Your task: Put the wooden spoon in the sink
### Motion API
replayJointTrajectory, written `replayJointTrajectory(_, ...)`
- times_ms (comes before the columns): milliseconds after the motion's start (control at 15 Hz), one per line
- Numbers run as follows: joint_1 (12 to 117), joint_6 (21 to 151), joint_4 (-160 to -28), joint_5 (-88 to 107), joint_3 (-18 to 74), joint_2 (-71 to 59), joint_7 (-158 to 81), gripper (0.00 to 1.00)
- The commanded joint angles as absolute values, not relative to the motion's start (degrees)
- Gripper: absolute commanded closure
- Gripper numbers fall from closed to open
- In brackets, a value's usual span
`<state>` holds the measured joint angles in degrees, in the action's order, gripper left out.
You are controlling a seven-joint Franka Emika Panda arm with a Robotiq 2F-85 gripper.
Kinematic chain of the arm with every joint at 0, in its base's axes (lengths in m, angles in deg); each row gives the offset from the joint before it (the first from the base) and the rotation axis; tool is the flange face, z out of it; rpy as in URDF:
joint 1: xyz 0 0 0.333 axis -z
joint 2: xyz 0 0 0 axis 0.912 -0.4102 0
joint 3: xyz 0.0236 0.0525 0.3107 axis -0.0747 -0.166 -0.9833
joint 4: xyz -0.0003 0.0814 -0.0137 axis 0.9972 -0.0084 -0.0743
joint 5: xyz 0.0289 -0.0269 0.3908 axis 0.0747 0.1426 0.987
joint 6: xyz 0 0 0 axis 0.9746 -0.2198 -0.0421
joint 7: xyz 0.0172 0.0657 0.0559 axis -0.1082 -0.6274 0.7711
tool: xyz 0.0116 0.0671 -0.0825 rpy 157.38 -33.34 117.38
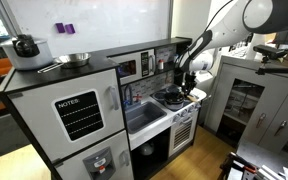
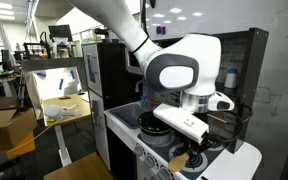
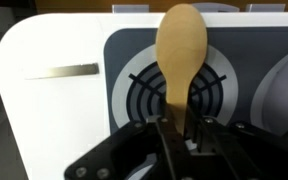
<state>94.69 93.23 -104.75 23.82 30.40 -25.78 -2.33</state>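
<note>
In the wrist view my gripper (image 3: 180,128) is shut on the handle of the pale wooden spoon (image 3: 181,45). The spoon's bowl points away from me, over a black stove burner (image 3: 144,95). In an exterior view my gripper (image 1: 187,80) hangs above the toy stove (image 1: 174,99), to the right of the grey sink basin (image 1: 142,116). In the opposite exterior view the arm's wrist (image 2: 179,75) blocks most of the stove top; the spoon and sink still show there.
A round metal pan (image 1: 75,59) and a silver pot (image 1: 25,45) stand on top of the toy fridge (image 1: 64,110). A white counter strip (image 3: 54,90) lies left of the burner. A white cabinet (image 1: 254,100) stands beside the toy kitchen.
</note>
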Motion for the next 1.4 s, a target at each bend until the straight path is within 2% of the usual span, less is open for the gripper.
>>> replayJointTrajectory(0,94.7,91.4,-105.1,22.2,30.5,-24.5,-4.1,0.95)
replayJointTrajectory(800,92.5,87.3,-114.0,19.9,32.3,-13.4,-8.2,0.95)
replayJointTrajectory(1333,88.3,88.1,-125.7,16.8,35.1,-3.1,-14.0,0.95)
